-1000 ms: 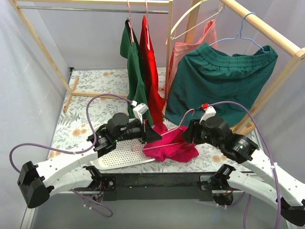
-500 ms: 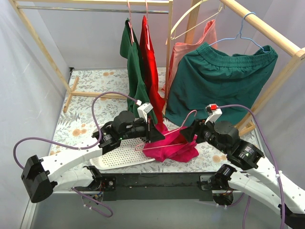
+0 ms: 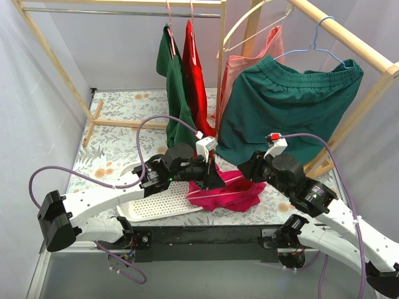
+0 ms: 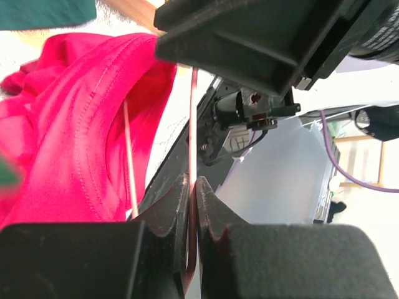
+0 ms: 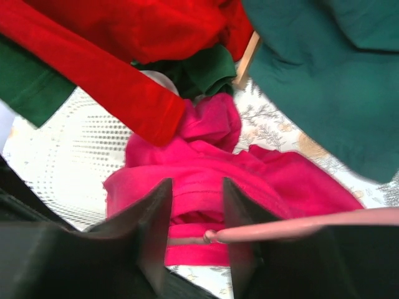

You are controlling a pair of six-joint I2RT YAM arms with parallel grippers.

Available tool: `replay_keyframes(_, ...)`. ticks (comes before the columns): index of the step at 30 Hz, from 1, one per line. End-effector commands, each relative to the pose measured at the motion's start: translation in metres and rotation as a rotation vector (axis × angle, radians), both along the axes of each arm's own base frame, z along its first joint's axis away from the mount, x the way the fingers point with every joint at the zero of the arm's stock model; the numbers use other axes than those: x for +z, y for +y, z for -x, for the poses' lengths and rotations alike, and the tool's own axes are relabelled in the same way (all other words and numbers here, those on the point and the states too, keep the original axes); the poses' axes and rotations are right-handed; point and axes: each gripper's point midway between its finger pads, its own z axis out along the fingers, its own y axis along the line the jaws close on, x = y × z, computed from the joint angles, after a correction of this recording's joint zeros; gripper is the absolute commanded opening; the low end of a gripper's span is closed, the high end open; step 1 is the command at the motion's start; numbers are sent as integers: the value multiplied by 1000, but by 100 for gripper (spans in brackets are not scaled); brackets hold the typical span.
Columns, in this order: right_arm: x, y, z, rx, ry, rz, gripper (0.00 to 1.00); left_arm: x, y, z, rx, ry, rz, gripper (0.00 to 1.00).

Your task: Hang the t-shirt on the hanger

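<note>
Left pincer pinching the hanger, right pincer spread.
My left pincer (image 4: 192, 185) is pressed onto the pale-pink wire hanger (image 4: 192, 124). The magenta t-shirt (image 3: 229, 194) lies crumpled on the floral table cover (image 3: 112, 138) between both pincers, beside the white perforated mat (image 3: 156, 202). The hanger's wire crosses the gap of my right pincer (image 5: 193, 196), whose fingers (image 5: 153, 218) stand apart.

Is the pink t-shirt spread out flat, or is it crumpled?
Crumpled: the t-shirt lies in a bunched heap of folds on the table, not laid flat.
</note>
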Motion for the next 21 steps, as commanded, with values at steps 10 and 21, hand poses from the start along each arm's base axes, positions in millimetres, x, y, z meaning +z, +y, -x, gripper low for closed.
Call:
replay_keyframes(10,3,-8,3,-9,-63,-51,1,46,3,-23,202,-21,-47,44)
replay_keyframes(21,-8,-9,13,43,-63,-29,1,-4,42,9,151,146,-410,41)
